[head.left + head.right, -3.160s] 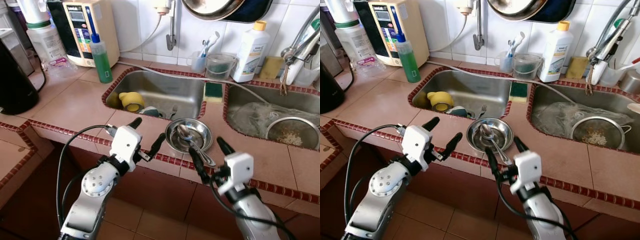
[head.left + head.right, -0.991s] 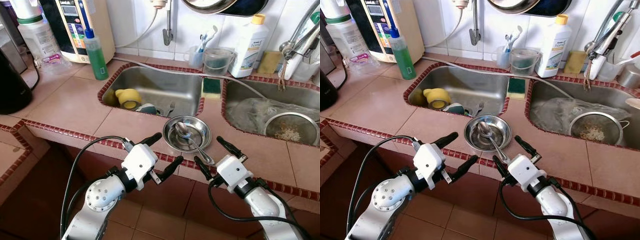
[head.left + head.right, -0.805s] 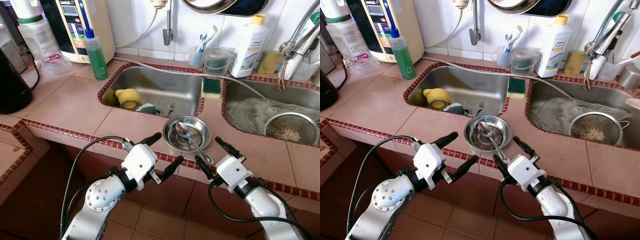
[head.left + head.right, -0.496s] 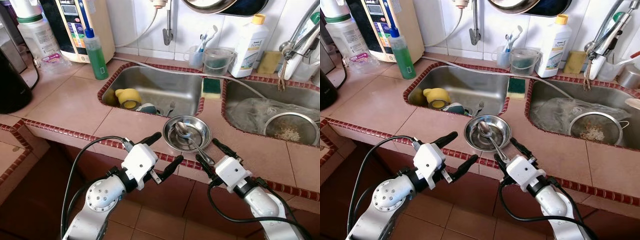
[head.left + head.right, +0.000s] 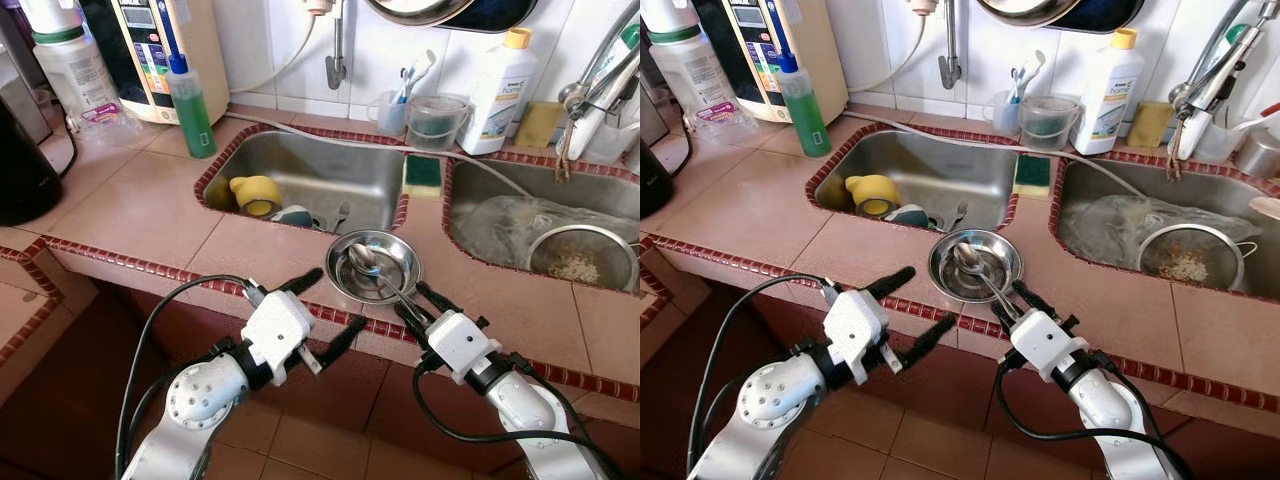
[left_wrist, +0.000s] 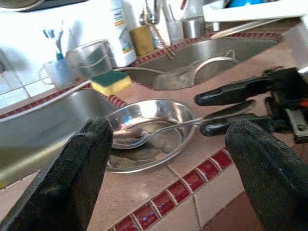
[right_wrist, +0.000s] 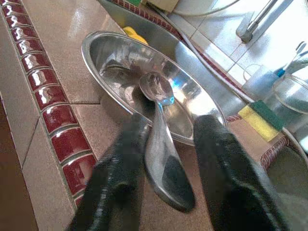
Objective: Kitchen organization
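A shallow steel bowl (image 5: 385, 255) sits on the tiled counter in front of the left sink. A metal spoon (image 5: 365, 262) lies in it, its handle sticking out over the rim toward the counter's front edge. My right gripper (image 5: 412, 299) is open at that edge, one black finger on each side of the spoon handle (image 7: 161, 159); in the right wrist view the fingers (image 7: 122, 173) flank the handle without clamping it. My left gripper (image 5: 325, 306) is open and empty, just in front of the counter edge, left of the bowl (image 6: 144, 154).
The left sink (image 5: 330, 180) holds a yellow cup (image 5: 257, 195) and a fork. A green sponge (image 5: 424, 172) lies on the divider. The right sink (image 5: 500, 200) holds a strainer (image 5: 583, 258). A green soap bottle (image 5: 192, 105) and a white bottle (image 5: 499, 92) stand at the back.
My right gripper has moved forward to the bowl, so its fingers now straddle the spoon handle. The left gripper has sunk slightly.
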Controlling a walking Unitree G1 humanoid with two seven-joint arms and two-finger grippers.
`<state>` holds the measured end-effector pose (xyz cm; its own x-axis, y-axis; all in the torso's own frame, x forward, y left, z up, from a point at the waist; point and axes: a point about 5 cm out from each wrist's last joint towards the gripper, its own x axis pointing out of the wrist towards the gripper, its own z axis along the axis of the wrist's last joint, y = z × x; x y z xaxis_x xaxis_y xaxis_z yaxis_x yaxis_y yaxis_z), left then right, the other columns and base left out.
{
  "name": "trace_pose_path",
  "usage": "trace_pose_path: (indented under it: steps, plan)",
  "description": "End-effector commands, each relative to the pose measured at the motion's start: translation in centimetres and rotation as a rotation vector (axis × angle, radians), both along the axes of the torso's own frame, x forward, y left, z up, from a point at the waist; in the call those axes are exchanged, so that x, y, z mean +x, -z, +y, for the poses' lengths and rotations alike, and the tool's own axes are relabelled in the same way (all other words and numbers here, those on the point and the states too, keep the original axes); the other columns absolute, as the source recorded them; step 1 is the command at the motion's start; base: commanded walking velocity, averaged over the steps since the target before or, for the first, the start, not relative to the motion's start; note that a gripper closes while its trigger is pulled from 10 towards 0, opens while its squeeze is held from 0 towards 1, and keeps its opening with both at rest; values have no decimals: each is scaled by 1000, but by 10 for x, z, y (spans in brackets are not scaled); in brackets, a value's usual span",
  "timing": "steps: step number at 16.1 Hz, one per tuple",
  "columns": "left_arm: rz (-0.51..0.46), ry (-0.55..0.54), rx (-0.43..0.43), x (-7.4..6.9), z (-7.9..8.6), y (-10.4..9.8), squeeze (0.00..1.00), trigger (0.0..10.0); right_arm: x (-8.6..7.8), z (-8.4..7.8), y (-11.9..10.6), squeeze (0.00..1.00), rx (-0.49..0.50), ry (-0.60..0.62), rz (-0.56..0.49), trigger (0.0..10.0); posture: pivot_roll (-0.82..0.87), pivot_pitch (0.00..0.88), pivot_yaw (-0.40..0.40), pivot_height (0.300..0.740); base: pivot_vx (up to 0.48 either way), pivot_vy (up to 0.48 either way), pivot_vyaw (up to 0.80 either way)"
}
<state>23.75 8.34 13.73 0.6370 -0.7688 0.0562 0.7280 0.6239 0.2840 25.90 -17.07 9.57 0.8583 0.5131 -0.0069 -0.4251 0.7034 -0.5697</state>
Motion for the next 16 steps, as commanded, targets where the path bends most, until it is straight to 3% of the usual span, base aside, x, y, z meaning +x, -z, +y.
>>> trace_pose_path:
  steps: [1, 16]
  plan:
    - [1, 27, 6, -4, -2, -1, 0, 10000, 1, 2, 0, 0, -12, -22, 1, 0, -153, 58, 4, 740, 0, 0, 0]
    - [3, 25, 14, -5, -2, -3, 0, 10000, 4, 2, -3, 0, 10, -9, -11, 0, -152, 60, 5, 740, 0, 0, 0]
